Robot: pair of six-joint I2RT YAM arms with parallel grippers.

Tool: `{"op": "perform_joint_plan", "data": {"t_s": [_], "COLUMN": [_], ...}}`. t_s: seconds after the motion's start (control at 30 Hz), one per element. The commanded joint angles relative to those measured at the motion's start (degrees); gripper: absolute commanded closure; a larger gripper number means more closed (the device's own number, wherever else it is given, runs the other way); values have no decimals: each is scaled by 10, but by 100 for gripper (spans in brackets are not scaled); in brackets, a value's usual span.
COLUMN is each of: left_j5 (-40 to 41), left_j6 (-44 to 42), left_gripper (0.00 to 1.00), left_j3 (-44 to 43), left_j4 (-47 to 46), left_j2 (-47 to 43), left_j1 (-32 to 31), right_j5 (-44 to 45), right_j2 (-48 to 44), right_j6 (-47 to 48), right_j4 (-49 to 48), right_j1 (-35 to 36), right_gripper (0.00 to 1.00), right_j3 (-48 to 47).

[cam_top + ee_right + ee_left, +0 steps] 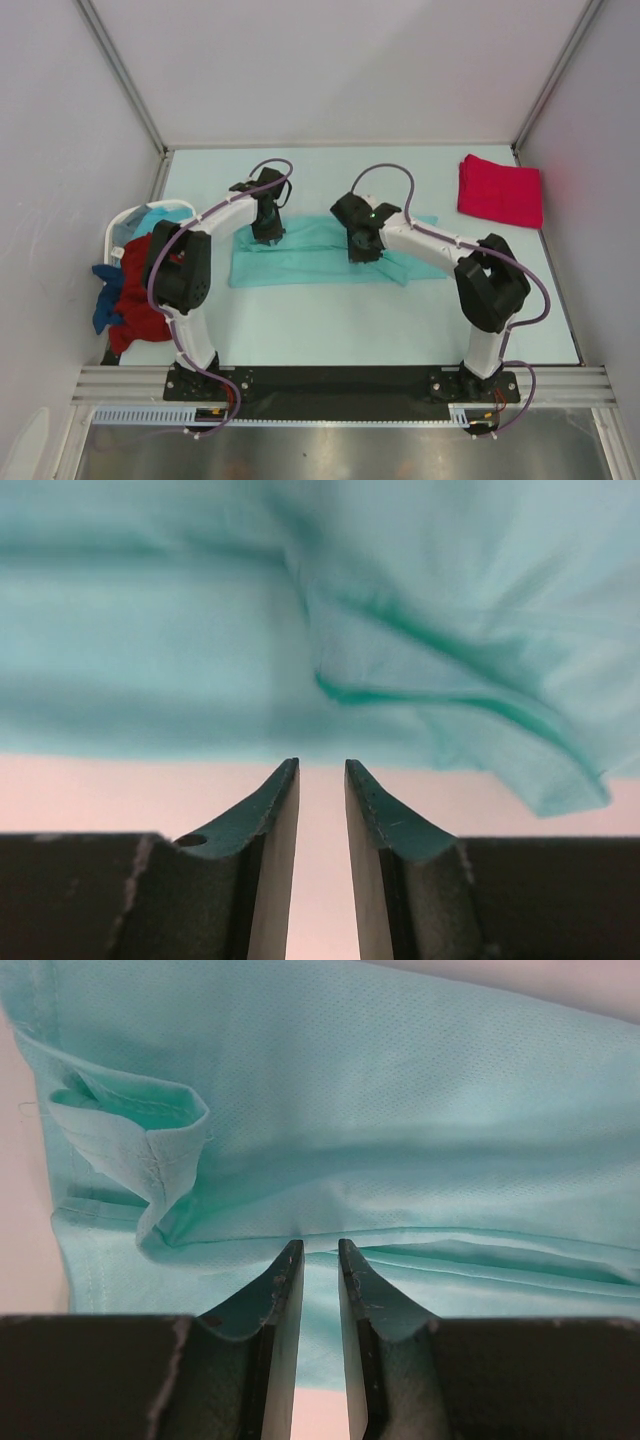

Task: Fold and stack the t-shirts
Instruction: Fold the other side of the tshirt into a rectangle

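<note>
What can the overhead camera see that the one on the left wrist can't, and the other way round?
Only overhead: a folded red shirt at the far right, a white basket at the left with a dark red shirt heaped at it, and the right arm. Only the left wrist: a curled sleeve hem up close, and its fingers slightly apart. Both: the teal shirt and the left gripper.

Left arm (222,214): base on the near side of the light teal t-shirt (310,262), elbow folded high, white forearm reaching toward the shirt's left end. Left gripper (266,232): pointed down at the shirt's far-left part, jaws parted by a narrow gap, nothing between them. Right arm (432,244): elbow raised off the shirt's right end, forearm angled inward. Right gripper (360,250): above the shirt near its middle, jaws narrowly parted, empty.
</note>
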State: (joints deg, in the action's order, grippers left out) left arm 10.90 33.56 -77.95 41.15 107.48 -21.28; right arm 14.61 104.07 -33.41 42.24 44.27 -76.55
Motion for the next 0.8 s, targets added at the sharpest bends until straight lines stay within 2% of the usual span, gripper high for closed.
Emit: {"op": "perform_joint_plan", "data": {"t_s": [0.0,0.27,0.77], "left_j5": [-6,-2,-8], "left_j6": [7,6,7], "left_gripper": [75,75,75], "left_j3": [4,12,-7], "left_j4": [-9,-9,-8], "left_j2": [-13,-18,-2], "left_j1": [-7,-6,-7], "right_j5": [24,12,7], "right_j2": [24,101,68], "right_j6": [28,56,45], "right_j4": [16,31,9], "right_j1": [-49,-87,-77], "right_gripper": [71,71,71], "right_j3": [-108,-207,-127]}}
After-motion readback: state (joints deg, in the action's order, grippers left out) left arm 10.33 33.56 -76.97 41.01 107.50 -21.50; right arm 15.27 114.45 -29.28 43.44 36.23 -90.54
